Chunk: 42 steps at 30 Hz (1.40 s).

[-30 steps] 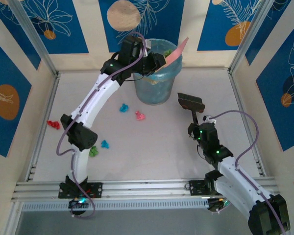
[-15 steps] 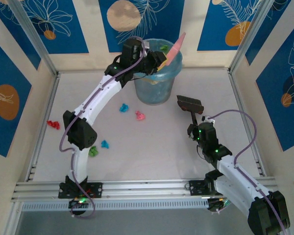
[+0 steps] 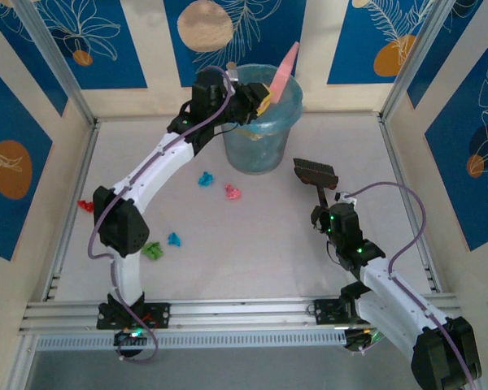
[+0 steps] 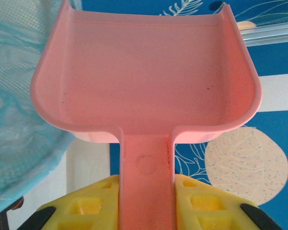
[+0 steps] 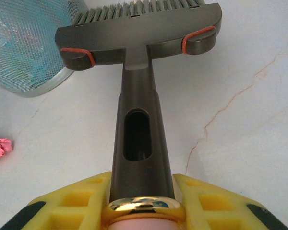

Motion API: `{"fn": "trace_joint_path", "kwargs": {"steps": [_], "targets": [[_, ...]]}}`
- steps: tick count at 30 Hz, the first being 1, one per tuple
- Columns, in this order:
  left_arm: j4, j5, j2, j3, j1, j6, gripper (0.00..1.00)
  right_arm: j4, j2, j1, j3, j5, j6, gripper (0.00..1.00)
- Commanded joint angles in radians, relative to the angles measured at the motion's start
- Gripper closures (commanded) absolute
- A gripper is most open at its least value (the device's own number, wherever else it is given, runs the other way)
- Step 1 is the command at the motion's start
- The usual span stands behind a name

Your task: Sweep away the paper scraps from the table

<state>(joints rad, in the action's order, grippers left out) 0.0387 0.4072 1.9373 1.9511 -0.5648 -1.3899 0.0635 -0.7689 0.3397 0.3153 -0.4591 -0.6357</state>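
1. The table [image 3: 268,244] is lying flat and pale between aluminium rails, with blue-and-cream patterned walls standing around it
2. The left arm is reaching from the near edge to the far side, and the right arm is bending low over the table's right half
3. A blue mesh bin [image 3: 256,150] is standing upright on the table at the far middle
4. The pink dustpan [image 3: 283,73] is tilting steeply over the bin's opening; in the left wrist view the yellow fingers [image 4: 86,206] are pressing its handle from both sides, so the left gripper [image 3: 256,101] is clamping the dustpan
5. The dark brush [image 3: 315,171] is pointing its bristles toward the far wall, just right of the bin; the right gripper [image 5: 141,203] is squeezing its handle between both fingers
6. The paper scraps are lying loose on the table's left half: a red one [image 3: 85,205] near the left rail, a green one [image 3: 153,250] and a blue one [image 3: 173,239] close together beside the left arm, and a blue one [image 3: 204,178] and a pink one [image 3: 232,192] just in front of the bin
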Motion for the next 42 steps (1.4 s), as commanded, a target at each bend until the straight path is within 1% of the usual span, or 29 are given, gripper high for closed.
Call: {"fn": "trace_joint_path", "kwargs": {"steps": [1,7,11,17,22,25,27,32,33,36,38,42], "targets": [[-0.085,0.001,-0.040,-0.004,0.017,-0.014,1.00,-0.041,0.013,-0.005,0.018,-0.009,0.018,1.00],[-0.069,0.004,-0.096,0.000,0.011,0.058,1.00,-0.037,0.019,-0.005,0.022,-0.021,0.027,1.00],[-0.073,-0.049,-0.227,-0.121,-0.013,0.161,1.00,-0.041,0.018,-0.004,0.021,-0.029,0.028,1.00],[-0.095,-0.082,-0.472,-0.392,-0.075,0.300,1.00,-0.015,0.034,-0.007,0.012,-0.041,0.028,1.00],[-0.023,-0.094,-0.671,-0.576,-0.147,0.451,1.00,-0.012,0.070,-0.008,-0.009,-0.033,0.023,1.00],[0.077,-0.125,-0.785,-0.659,-0.194,0.562,1.00,-0.004,0.077,-0.007,-0.013,-0.029,0.016,1.00],[0.163,-0.171,-0.867,-0.711,-0.228,0.643,1.00,-0.002,0.077,-0.008,-0.014,-0.022,0.014,1.00],[0.313,-0.267,-1.026,-0.864,-0.304,0.776,1.00,0.000,0.083,-0.009,-0.014,-0.007,0.007,1.00],[0.338,-0.280,-1.046,-0.896,-0.317,0.789,1.00,0.002,0.086,-0.009,-0.015,-0.002,0.003,1.00],[0.390,-0.368,-1.107,-1.019,-0.370,0.808,1.00,0.008,0.105,-0.010,-0.015,0.028,-0.007,1.00],[0.380,-0.434,-1.149,-1.125,-0.402,0.798,1.00,0.014,0.123,-0.010,-0.013,0.058,-0.013,1.00],[0.368,-0.513,-1.167,-1.260,-0.427,0.794,1.00,0.024,0.162,-0.009,-0.015,0.116,-0.031,1.00]]}}
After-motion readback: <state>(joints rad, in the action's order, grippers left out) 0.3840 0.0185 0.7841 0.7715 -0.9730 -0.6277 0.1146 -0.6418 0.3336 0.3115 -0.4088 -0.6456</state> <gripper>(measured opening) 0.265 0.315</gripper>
